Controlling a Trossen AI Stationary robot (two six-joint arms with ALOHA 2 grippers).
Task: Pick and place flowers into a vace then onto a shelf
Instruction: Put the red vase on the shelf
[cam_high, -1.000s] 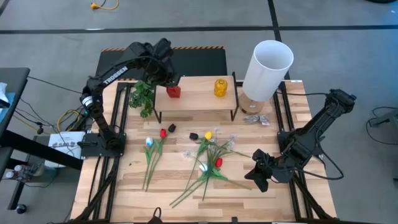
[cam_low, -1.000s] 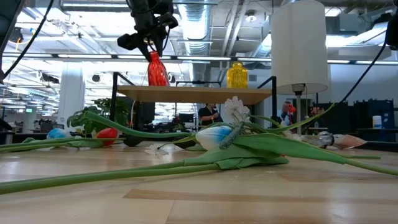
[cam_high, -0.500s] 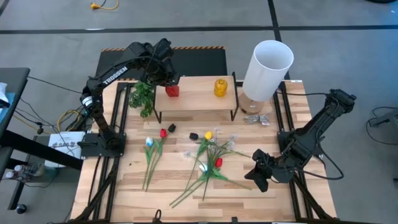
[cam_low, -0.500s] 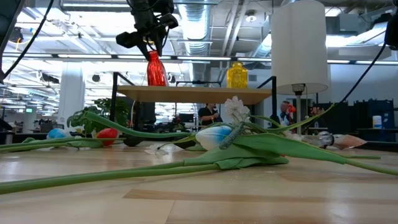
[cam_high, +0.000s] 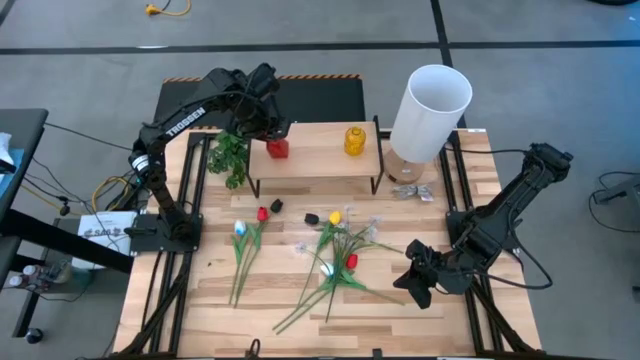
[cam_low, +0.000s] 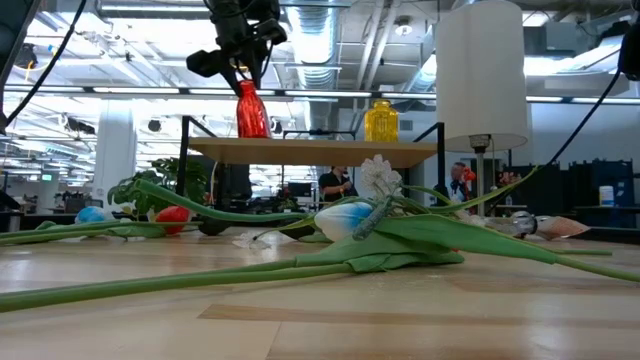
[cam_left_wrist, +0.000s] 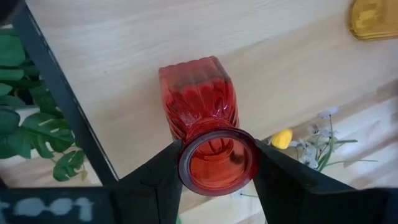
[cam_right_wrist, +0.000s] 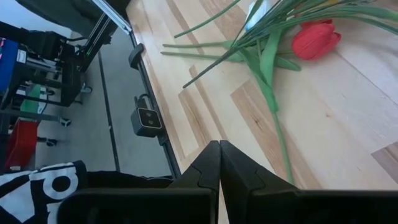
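Note:
A red glass vase (cam_high: 277, 147) stands at the left end of the shelf (cam_high: 320, 158), a light-wood board on black legs at the table's far side. My left gripper (cam_left_wrist: 217, 163) is above it, part open, gripping its mouth, also seen in the low view (cam_low: 243, 62). The flowers lie flat on the table: one bunch in the middle (cam_high: 338, 255) and a smaller group to its left (cam_high: 245, 245). No flower is in the red vase. My right gripper (cam_high: 415, 285) waits shut low over the near right of the table, beside a red tulip (cam_right_wrist: 316, 38). My left gripper pinches the red vase at the rim of its narrow neck (cam_left_wrist: 185, 163), one finger (cam_left_wrist: 155, 183) on each side. It comes from above, pointing down. The vase is upright with its base (cam_low: 252, 134) at the shelf board; whether it rests there, I cannot tell.
A yellow glass vase (cam_high: 354, 140) stands on the shelf's right half. A tall white cylinder lamp (cam_high: 430, 98) stands at the far right corner. A bushy green leaf sprig (cam_high: 230, 155) lies left of the shelf. Bare wood shows along the near edge (cam_high: 200, 310).

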